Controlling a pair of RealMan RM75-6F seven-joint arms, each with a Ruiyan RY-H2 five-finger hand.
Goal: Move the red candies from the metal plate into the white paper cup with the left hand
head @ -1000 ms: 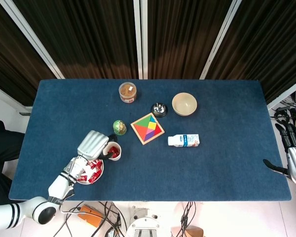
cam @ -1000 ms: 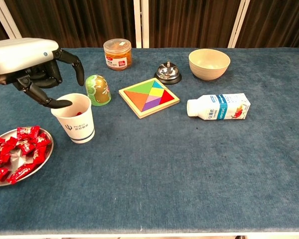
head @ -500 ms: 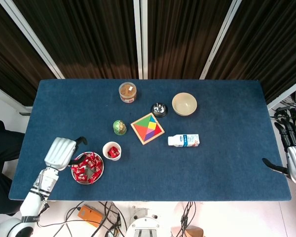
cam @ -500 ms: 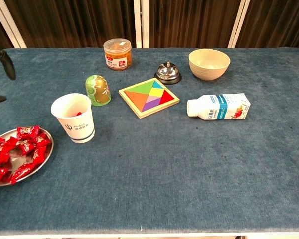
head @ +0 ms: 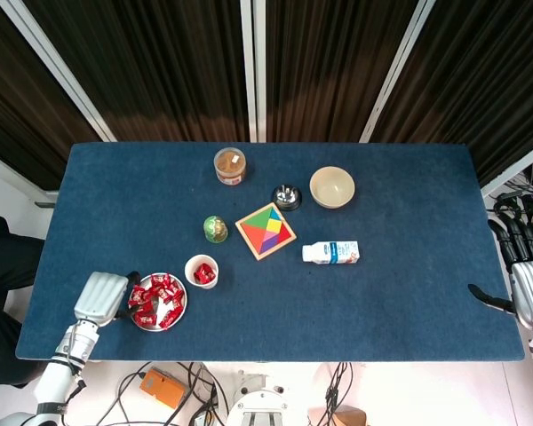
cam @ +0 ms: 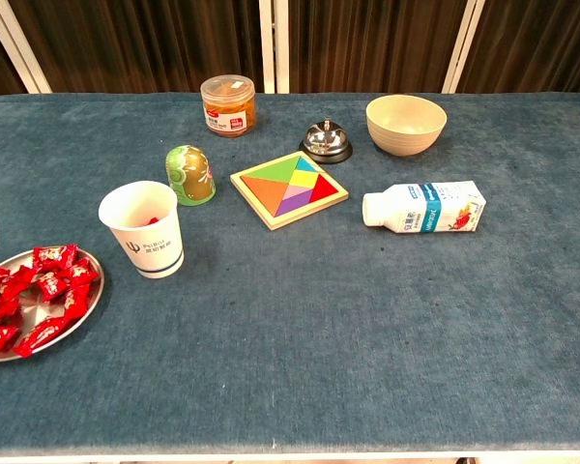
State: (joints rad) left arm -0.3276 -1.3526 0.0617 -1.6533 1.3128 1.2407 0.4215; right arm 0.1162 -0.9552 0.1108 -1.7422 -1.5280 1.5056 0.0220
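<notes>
Your left hand [head: 100, 297], a ribbed silver shell with dark fingers, sat just beside the left rim of the round shiny metal plate [head: 180, 312]; its fingers curled down toward the plate edge, but I could not tell whether they gripped anything. The glossy red wrapped candies [head: 155, 301] lay heaped on that plate, and one red candy [head: 203, 273] showed inside the white paper cup [cam: 145, 232], which stood upright just to the plate's right on the napped blue cloth table [head: 409, 266].

Beyond the cup stood a green egg-shaped figure [cam: 190, 174], then a square wooden tangram puzzle of coloured pieces [cam: 289, 188], a domed chrome bell [cam: 326, 141], a clear jar with orange contents [cam: 228, 104] and a smooth cream bowl [cam: 406, 124]. A white milk carton [cam: 424, 207] lay on its side.

Your right hand [head: 526, 288] hung at the table's far right edge, holding nothing, fingers apart.
</notes>
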